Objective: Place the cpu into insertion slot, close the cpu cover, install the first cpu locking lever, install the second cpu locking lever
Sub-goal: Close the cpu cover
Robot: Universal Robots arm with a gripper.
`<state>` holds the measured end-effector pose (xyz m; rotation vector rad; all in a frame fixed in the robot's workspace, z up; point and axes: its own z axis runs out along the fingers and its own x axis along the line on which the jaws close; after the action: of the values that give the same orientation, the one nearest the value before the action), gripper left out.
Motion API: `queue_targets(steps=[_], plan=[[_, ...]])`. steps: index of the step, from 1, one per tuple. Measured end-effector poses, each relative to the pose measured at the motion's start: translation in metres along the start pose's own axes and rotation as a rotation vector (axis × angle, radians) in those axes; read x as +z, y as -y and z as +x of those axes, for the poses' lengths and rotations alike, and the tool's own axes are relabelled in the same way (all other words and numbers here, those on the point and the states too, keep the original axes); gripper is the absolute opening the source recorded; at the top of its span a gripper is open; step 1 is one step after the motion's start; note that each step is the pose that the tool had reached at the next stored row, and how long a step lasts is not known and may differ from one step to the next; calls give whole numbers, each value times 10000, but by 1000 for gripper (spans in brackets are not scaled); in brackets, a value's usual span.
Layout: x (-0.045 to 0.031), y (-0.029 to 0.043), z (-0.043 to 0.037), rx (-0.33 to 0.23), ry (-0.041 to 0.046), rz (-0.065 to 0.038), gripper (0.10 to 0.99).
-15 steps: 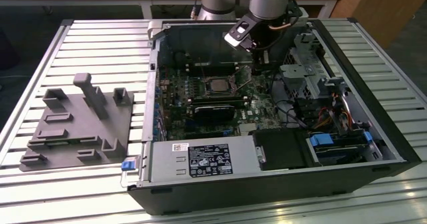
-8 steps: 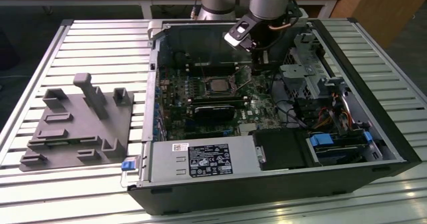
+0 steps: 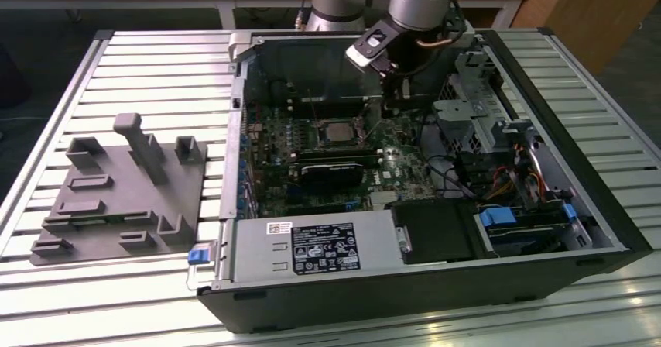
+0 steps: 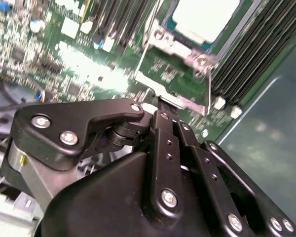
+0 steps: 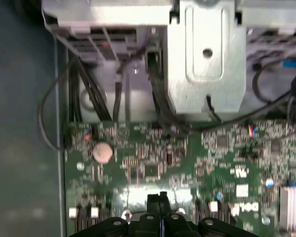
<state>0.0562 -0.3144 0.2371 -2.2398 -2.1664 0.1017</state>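
Arm: in the exterior view it reaches down from the far side into the open computer case (image 3: 413,304), which lies on a slatted metal table (image 3: 578,316)
Gripper (image 3: 398,105): low over the green motherboard (image 5: 153,148), just beside the socket on the exterior view's right
Claw state: clenched. In both wrist views the black fingertips (image 5: 162,198) meet with only a thin seam between them; whether anything is pinched there I cannot tell
Gripper tip (image 4: 160,106): right at a silvery metal tab on the socket's near edge, touching or almost touching it
Cpu (image 4: 204,17): pale metal top facing up, seated in the insertion slot (image 3: 314,132) near the middle of the board
Cpu cover (image 4: 180,47): silvery frame open, tilted up off the chip
Locking lever (image 4: 208,89): thin wire rod standing up from one side of the socket; a second rod (image 4: 147,39) runs along another side. Whether the second is latched or free, I cannot tell
Nearby: black card (image 3: 330,173) just in front of the socket, coin battery (image 5: 102,152) on the board
Table: grey moulded fixture (image 3: 124,192) well apart from the case, on the exterior view's left
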Motion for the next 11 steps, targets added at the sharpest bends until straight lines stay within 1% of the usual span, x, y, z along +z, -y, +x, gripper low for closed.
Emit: queue_targets(steps=[6,7,8,11], plan=[[7,-14,1,-29,34,1031,106],[8,-15,1,-33,40,1171,106],[7,-15,1,-33,41,1193,106],[8,-16,1,-34,42,1203,106]])
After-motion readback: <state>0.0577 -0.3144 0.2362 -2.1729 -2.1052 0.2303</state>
